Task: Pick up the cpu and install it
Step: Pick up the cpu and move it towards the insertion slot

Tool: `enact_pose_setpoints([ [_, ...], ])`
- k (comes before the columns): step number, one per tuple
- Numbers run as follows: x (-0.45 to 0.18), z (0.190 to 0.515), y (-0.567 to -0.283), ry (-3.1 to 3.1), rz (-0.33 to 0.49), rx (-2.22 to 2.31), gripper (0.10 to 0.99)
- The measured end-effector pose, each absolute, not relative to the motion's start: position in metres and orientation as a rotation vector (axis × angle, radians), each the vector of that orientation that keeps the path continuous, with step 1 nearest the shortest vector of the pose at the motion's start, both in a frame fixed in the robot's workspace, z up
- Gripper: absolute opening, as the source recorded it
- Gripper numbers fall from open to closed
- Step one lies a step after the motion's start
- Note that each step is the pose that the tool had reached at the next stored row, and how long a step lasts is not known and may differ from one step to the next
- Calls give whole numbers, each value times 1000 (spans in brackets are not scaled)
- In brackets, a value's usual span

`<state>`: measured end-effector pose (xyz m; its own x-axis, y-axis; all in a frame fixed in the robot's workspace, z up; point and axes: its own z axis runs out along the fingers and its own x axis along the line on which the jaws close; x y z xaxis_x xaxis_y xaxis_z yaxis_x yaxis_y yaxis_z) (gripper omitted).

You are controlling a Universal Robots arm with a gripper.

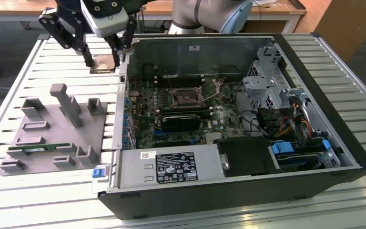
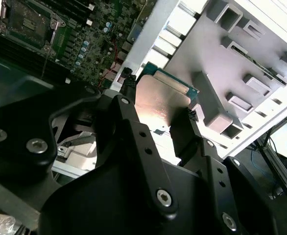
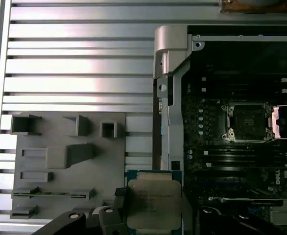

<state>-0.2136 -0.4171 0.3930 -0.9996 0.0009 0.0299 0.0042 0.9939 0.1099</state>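
— What's that arm (image 1: 196, 16) look like, then?
— Silver-grey tube, pale blue cap (image 1: 238, 20) at the joint. The gripper (image 1: 102, 64) is matte black with chunky linked fingers (image 2: 133, 147), round silver screws (image 2: 36, 145) with hex sockets sunk in the links, and a white housing (image 1: 103, 16) above them

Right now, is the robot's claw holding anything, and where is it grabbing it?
Yes. The gripper holds the cpu, pinching the flat chip by two opposite edges.
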Motion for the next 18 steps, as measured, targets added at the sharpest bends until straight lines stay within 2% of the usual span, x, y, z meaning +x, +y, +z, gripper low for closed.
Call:
enact_pose_setpoints([
  [18, -183, 393, -417, -3107, -171, -4, 529],
])
